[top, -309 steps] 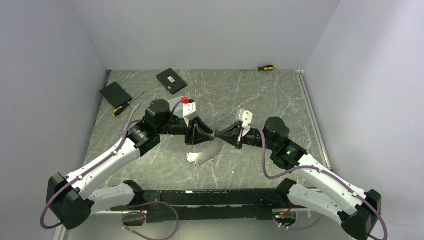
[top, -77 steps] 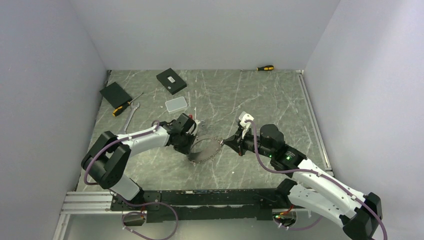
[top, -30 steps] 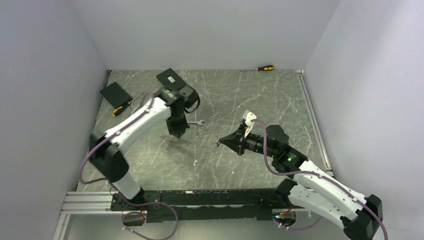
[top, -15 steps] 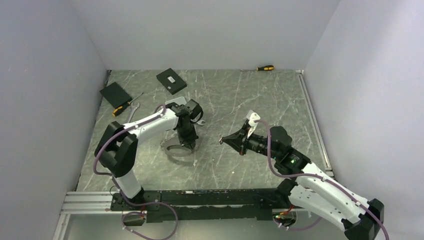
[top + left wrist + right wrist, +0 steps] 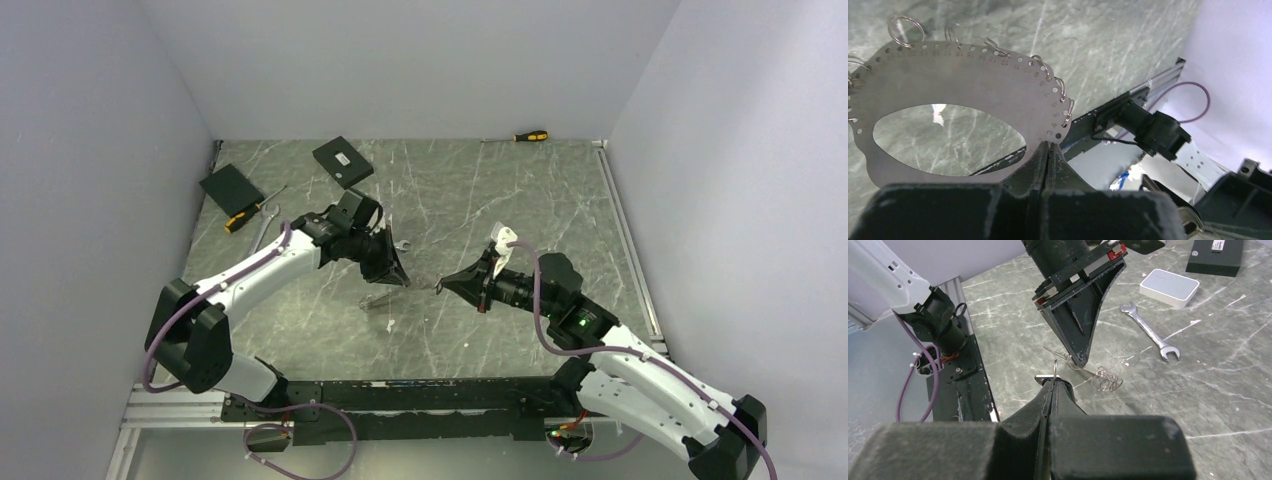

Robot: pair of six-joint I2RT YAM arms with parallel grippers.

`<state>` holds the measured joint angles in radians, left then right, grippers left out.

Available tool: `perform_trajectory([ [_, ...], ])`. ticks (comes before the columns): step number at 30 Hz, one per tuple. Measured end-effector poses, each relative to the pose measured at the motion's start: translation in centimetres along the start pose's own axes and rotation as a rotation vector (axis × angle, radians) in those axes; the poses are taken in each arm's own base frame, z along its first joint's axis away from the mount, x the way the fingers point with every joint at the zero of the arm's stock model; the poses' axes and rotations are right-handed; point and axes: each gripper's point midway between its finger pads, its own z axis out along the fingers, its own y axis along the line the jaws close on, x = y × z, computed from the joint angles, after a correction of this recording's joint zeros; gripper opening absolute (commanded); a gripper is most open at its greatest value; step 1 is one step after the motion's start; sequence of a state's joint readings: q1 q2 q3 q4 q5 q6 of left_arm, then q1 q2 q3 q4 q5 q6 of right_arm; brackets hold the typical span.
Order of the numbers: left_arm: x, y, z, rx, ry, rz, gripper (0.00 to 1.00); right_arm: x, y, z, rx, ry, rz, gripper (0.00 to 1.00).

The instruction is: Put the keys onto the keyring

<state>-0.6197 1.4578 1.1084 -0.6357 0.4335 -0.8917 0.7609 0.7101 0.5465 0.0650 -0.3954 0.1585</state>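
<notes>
The keyring (image 5: 963, 90) is a flat silvery oval plate with a large hole. Numbered holes line its edge, and several carry small split rings (image 5: 1063, 107). My left gripper (image 5: 1048, 145) is shut on the plate's rim by the low numbers. From above the plate (image 5: 375, 298) hangs edge-on just over the table, under my left gripper (image 5: 400, 280). My right gripper (image 5: 1054, 381) is shut on a small split ring (image 5: 1055, 367) with a flat silver piece beside it. It points at the left gripper (image 5: 1079, 359), a short gap away. No key shows clearly in any view.
A tangle of wire rings (image 5: 1105, 380) hangs on the plate's edge over the table. Behind it are a silver wrench (image 5: 1148, 332), a white box (image 5: 1169, 287) and a black box (image 5: 342, 161). Another black box (image 5: 231, 188) and a screwdriver (image 5: 245, 215) lie at the back left.
My left arm has moved down and taken hold of the plate. The right arm has hardly moved, and its gripper has stayed shut.
</notes>
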Motion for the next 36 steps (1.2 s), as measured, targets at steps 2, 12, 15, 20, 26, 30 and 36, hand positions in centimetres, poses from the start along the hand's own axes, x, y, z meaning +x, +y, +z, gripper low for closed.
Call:
perform_trajectory([
  [2, 0.2, -0.5, -0.3, 0.03, 0.006, 0.008, 0.0, 0.0, 0.1, 0.1, -0.008, -0.001, 0.0, 0.0],
  [12, 0.5, -2.1, -0.6, 0.12, 0.033, 0.057, 0.0, 0.6, 0.1, 0.3, -0.017, 0.013, 0.004, 0.0],
  [15, 0.5, -2.1, -0.6, 0.121, 0.031, 0.067, 0.0, 1.1, 0.0, 0.5, -0.016, 0.022, 0.008, 0.0],
  [20, 0.5, -2.1, -0.6, 0.124, 0.034, 0.078, 0.0, 2.7, -0.7, 0.9, 0.004, 0.061, 0.029, 0.0],
  [26, 0.7, -1.9, -0.8, 0.129, 0.035, 0.13, 0.03, 3.9, -1.4, 1.4, 0.028, 0.099, 0.045, 0.0],
  [30, 0.9, -2.1, -1.3, 0.147, 0.025, 0.174, 0.03, 4.4, -1.7, 1.7, 0.038, 0.114, 0.052, 0.0],
  [36, 1.7, -3.1, -2.5, 0.227, 0.026, 0.232, 0.0, 5.2, -2.0, 2.0, 0.043, 0.141, 0.066, 0.0],
])
